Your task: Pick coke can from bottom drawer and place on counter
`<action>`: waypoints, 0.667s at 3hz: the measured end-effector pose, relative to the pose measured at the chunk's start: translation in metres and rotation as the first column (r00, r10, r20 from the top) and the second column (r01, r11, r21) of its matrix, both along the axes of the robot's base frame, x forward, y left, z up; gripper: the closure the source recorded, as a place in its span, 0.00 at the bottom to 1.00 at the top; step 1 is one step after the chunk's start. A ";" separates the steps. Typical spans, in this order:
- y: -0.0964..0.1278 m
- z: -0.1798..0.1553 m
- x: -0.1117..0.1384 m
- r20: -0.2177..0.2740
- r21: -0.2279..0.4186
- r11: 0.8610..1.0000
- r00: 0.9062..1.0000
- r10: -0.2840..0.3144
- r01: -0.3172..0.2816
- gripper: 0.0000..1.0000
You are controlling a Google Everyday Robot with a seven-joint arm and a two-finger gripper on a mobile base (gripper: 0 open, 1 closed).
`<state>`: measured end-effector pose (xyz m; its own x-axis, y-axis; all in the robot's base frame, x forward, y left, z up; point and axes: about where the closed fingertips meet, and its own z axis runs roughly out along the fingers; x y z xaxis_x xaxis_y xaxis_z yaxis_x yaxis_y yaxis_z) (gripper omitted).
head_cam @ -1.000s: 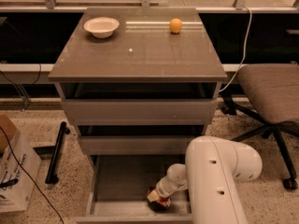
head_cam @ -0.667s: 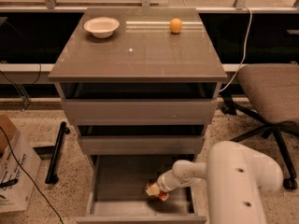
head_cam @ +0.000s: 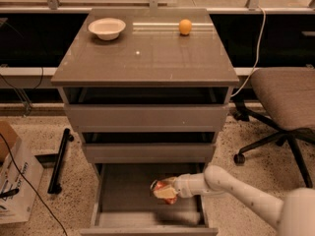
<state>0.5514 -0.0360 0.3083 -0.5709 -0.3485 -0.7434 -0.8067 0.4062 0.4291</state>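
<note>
The bottom drawer (head_cam: 123, 193) is pulled open under the two upper grey drawers. The red coke can (head_cam: 158, 185) is in it, right of its middle, partly covered by pale fingers. My gripper (head_cam: 165, 191) reaches in from the lower right and is shut on the can. The can hangs above the drawer floor. The glossy grey-brown counter (head_cam: 147, 58) lies above.
A white bowl (head_cam: 107, 27) and an orange ball (head_cam: 185, 26) sit at the back of the counter. An office chair (head_cam: 290, 97) stands to the right. A cardboard box (head_cam: 12, 181) and a black bar (head_cam: 59, 159) lie on the floor to the left.
My arm has swung out to the right and now stretches in low. The gripper has closed around the can and lifted it well off the drawer floor.
</note>
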 end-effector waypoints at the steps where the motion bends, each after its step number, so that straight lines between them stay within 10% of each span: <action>1: -0.031 0.087 -0.025 0.146 0.118 0.989 0.986 0.076 -0.094 1.00; 2: -0.064 0.177 -0.043 0.259 0.167 0.967 0.955 0.143 -0.191 1.00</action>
